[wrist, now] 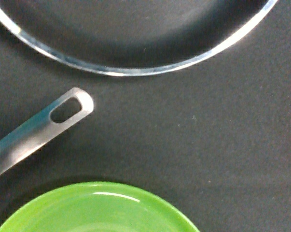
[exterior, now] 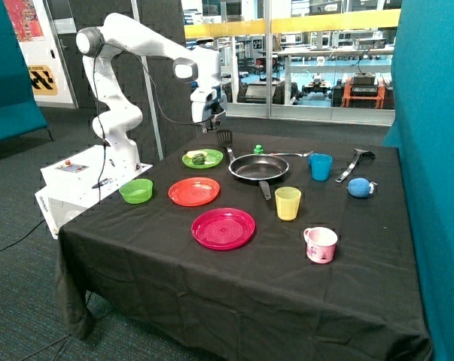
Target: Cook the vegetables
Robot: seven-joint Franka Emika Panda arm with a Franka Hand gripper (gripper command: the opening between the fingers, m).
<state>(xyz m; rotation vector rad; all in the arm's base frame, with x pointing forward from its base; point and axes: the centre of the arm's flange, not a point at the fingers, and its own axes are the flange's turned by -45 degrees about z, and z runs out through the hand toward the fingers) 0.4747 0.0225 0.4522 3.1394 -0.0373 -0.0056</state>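
Observation:
The vegetables lie on a green plate point(exterior: 210, 157) at the back of the table: a dark green rounded piece point(exterior: 200, 159) and a pale yellow piece point(exterior: 192, 155) beside it. A black frying pan point(exterior: 258, 168) stands next to the plate, with nothing in it. My gripper point(exterior: 209, 125) hangs in the air above the gap between plate and pan, holding nothing that I can see. The wrist view shows the pan's rim point(wrist: 135, 71), a spatula's metal handle point(wrist: 39, 130) and the green plate's edge point(wrist: 102, 205); the vegetables are out of that view.
A black spatula point(exterior: 225, 140) lies between plate and pan. Also on the black cloth are a green bowl point(exterior: 136, 190), an orange plate point(exterior: 194, 191), a pink plate point(exterior: 223, 228), a yellow cup point(exterior: 287, 203), a blue cup point(exterior: 321, 166), a pink mug point(exterior: 321, 244), a green knob point(exterior: 258, 150), a ladle point(exterior: 353, 163) and a blue ball point(exterior: 360, 187).

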